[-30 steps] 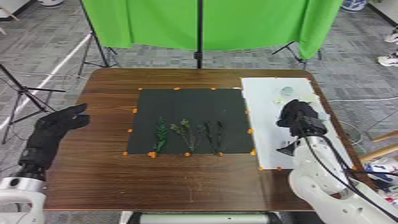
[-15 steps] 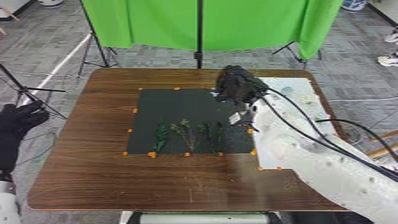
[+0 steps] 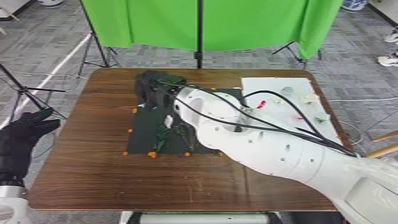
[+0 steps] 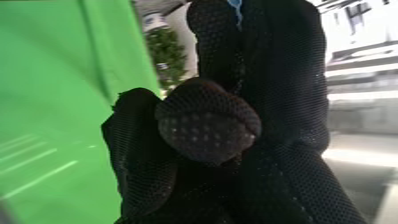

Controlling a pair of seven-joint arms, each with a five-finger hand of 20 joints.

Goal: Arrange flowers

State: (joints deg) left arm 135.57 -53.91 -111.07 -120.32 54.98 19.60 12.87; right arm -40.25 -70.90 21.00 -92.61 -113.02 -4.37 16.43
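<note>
Right hand (image 3: 153,92) over far-left part of black mat (image 3: 142,131); grip cannot be told. Leafy stems lie on the mat, robot-side of it, long axes running near-to-far. Right farther than left hand (image 3: 31,129), relaxed.

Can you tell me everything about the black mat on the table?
The black mat looks thin and smooth, and lies flat on the brown table, beside the white sheet. Orange spots mark its edges. Thin green stems lie on it. The right robot hand and its arm hide part of it; the hand doesn't touch it.
</note>
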